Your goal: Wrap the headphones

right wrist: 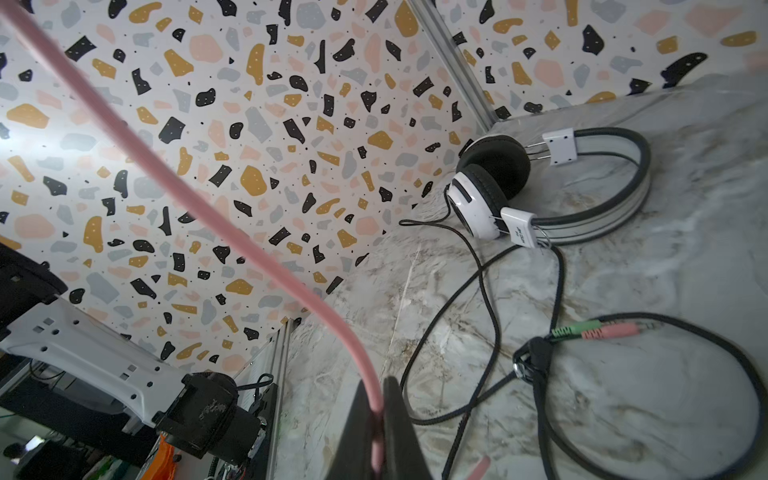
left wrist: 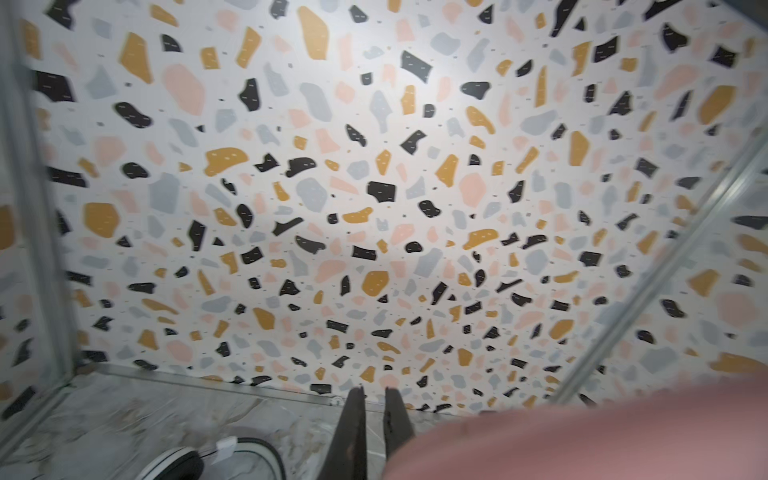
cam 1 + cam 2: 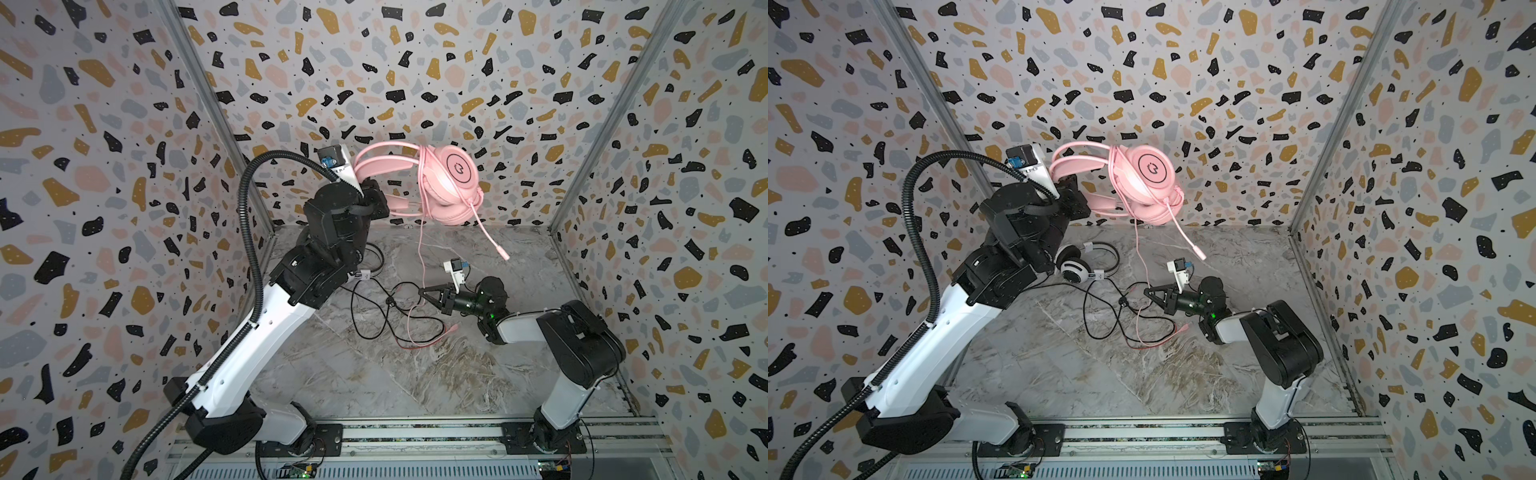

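While the left gripper is clamped on the band of the pink headset, that headset hangs in the air, above and beyond the white headset and clear of the table.
- In the left wrist view the left gripper shows a narrow gap at the finger ends. A pink blur, the pink headset, fills the corner close beside them.
- Several turns of pink cable lie round the pink headset where band meets cups. One strand drops from there toward the table, on the far side of the black cable from the white headset.
- The mic boom slants down from the cups, pointing away from the white headset.

The right gripper sits low, well apart from the white headset, with its jaws closed tight on the pink cable. In the right wrist view the pink cable runs straight into the pinch of the right gripper.

The white headset lies on its side on the table, cups together. In a top view the left arm hides most of it.
- Its black cable trails from it in loose loops to just beside the right gripper.
- The loose end of the pink cable lies among those loops.
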You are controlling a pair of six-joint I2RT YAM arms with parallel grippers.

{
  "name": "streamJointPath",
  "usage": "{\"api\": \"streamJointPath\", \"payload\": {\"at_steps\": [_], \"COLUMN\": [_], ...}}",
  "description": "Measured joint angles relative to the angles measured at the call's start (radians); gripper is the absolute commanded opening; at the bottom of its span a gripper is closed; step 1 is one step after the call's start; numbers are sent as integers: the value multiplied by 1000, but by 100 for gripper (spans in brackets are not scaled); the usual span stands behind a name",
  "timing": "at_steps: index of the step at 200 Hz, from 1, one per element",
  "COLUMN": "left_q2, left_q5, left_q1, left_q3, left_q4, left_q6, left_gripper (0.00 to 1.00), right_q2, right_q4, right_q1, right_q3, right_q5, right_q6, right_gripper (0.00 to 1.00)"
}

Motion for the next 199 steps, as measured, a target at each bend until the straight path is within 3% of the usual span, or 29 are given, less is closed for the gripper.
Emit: {"api": "streamJointPath", "payload": {"at_steps": [21,62,98,152,199], "left_q2": [31,54,134,291,256], "left_q5": [-101,-187,-257,-488,-390], "left_q1": [46,168,163,68,-9], "left_q3": [-1,-74,-96,-241,-456], "left_q4": [-3,8,68,237,201], "left_q6": [-5,-36,7,333,570], "left_gripper": [0,0,0,0,0], "right_q2": [-142,-441,-654,-789,-798], "right_q4": [-114,-367,-627,-977,-1120], "right_q1": [0,67,174,180,-17], "right_q3": [-62,-171,-167,29,158], "right_q5": [60,175,280,402,369], "right_q6": [-63,-212,-312,-434,-477], "right_gripper": [2,2,2,2,1]}}
